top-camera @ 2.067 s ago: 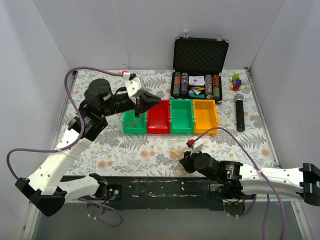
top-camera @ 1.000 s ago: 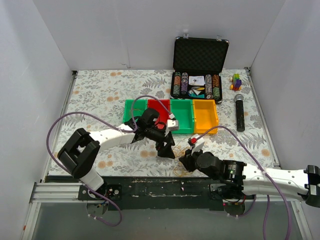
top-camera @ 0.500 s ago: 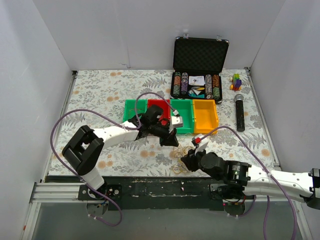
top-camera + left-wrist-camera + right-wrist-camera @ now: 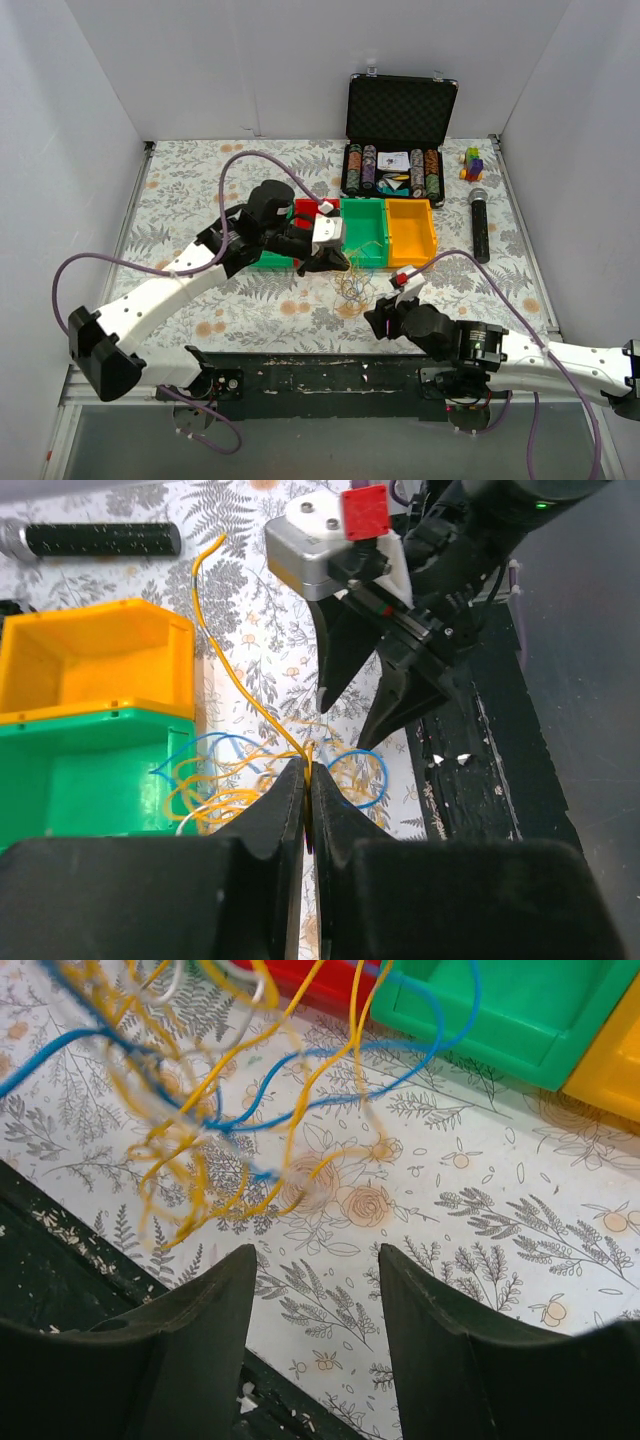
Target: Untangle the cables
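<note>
The cables (image 4: 350, 289) are a loose tangle of thin yellow, orange and blue strands hanging from my left gripper above the floral table, just in front of the bins. My left gripper (image 4: 328, 264) hangs over the tangle's far side, shut on a yellow strand (image 4: 262, 715) pinched at its tips (image 4: 306, 773). The other loops of the cables (image 4: 225, 785) spread out below it. My right gripper (image 4: 376, 318) sits at the near right of the tangle. It is open (image 4: 318, 1260) with only bare table between its fingers, and the cables (image 4: 215, 1110) hang ahead of it to the left.
Red (image 4: 306, 208), green (image 4: 365, 235) and orange (image 4: 412, 232) bins stand in a row behind the tangle. An open black case of poker chips (image 4: 395, 170) is at the back, with a black microphone (image 4: 480, 228) and small coloured blocks (image 4: 472, 162) on the right. The black front rail (image 4: 330, 368) runs below.
My left gripper closed on a yellow strand beside the right gripper and pulled it up and back toward the bins. My right gripper opened and no longer has the tangle between its fingers.
</note>
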Controlling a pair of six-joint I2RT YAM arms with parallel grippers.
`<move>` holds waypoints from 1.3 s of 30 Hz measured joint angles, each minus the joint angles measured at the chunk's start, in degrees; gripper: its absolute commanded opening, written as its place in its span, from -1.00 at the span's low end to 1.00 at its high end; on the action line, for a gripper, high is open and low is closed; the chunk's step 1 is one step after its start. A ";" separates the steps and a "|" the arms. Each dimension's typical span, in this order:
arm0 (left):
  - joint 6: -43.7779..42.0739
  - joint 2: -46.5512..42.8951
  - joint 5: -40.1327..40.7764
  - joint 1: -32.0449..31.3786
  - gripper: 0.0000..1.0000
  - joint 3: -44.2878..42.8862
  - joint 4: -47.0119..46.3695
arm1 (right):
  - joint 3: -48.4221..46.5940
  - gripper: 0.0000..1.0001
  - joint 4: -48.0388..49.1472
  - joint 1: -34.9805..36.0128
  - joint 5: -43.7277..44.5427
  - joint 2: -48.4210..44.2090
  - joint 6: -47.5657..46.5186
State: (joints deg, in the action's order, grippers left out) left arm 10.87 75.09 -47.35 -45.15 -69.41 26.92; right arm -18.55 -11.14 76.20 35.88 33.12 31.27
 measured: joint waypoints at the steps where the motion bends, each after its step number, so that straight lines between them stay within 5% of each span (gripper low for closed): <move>1: -0.92 -1.44 0.07 0.00 -1.00 -0.31 1.20 | -0.50 0.23 -0.20 0.00 0.13 0.02 -0.26; 18: -17.00 -6.99 0.00 -0.11 -1.00 -4.46 15.96 | -9.90 0.26 -0.24 0.02 1.05 -1.53 -7.04; 27: -18.60 -7.02 -0.04 -0.85 -1.00 -4.46 16.85 | -9.90 0.05 1.81 0.02 -1.66 0.46 -7.96; 39: -18.51 -7.06 -0.04 -2.80 -1.00 -4.46 16.79 | -12.90 0.03 11.41 0.00 -8.20 10.25 -11.37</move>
State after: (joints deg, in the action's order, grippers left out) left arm -7.64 68.03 -47.40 -47.94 -73.87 43.70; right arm -31.44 0.27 76.20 27.68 43.38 19.90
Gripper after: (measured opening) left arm 0.020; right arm 0.515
